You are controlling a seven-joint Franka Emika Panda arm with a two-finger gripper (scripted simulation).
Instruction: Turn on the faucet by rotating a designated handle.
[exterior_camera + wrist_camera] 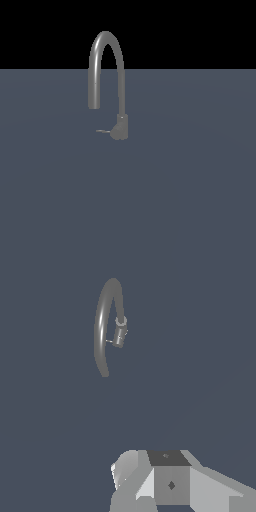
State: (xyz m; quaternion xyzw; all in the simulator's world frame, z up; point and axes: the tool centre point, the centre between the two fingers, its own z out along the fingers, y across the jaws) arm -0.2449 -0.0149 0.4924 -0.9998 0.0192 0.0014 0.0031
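The faucet (120, 126) is a grey metal tap standing on the flat grey-blue floor, with a tall gooseneck spout (105, 37) arching toward the exterior view's left. The handle (102, 131) is a small thin lever sticking out of the base toward the exterior view's left. The gripper is out of the exterior view. In the wrist view the faucet (101, 326) shows far off, with its base (119, 335) and the thin handle (109, 341). Only white and grey parts of the gripper (167, 481) show at the frame edge, far from the faucet and touching nothing. Its jaws cannot be made out.
The grey-blue floor (190, 190) spreads all around the faucet, under a black background. No other object shows in either view.
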